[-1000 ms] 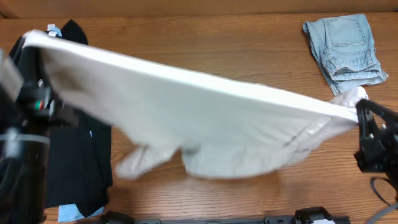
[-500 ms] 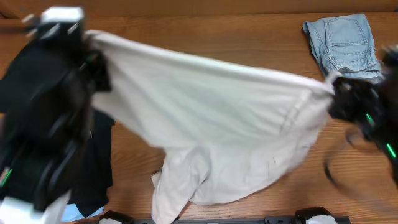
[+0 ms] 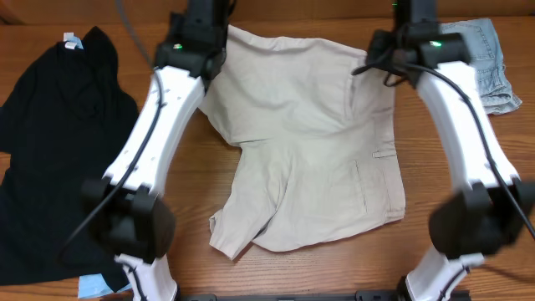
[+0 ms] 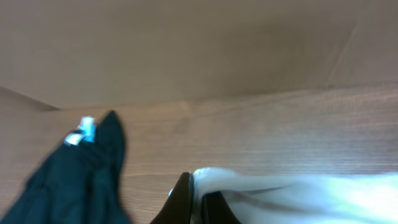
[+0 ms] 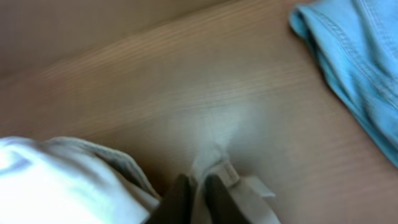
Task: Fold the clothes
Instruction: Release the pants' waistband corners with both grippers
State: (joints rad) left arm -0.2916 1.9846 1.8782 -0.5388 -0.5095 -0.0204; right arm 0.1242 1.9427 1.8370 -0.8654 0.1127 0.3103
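The cream-beige shorts [image 3: 309, 142] hang from my grippers with only their lower part on the wooden table, waistband toward the far side and legs toward the near edge. My left gripper [image 3: 216, 38] is shut on the waistband's far-left corner. In the left wrist view the pale cloth [image 4: 298, 190] runs out from between the dark fingers [image 4: 183, 202]. My right gripper [image 3: 391, 50] pinches the far-right corner. The right wrist view shows a strip of the cloth [image 5: 56, 180] between its fingers [image 5: 180, 202]. The black top [image 3: 58, 142] lies flat at the left. The small denim shorts [image 3: 493, 75] sit at the far right.
Both white arms reach from the near edge across the table, flanking the cream shorts. A light-blue scrap [image 3: 96, 286] peeks out under the black top at the near left. A brown wall [image 4: 186, 43] rises behind the table's far edge.
The cream shorts hung stretched in the air between the grippers; both arms have since swung to the far side and the shorts' legs now rest on the table, the waistband still held up in the air.
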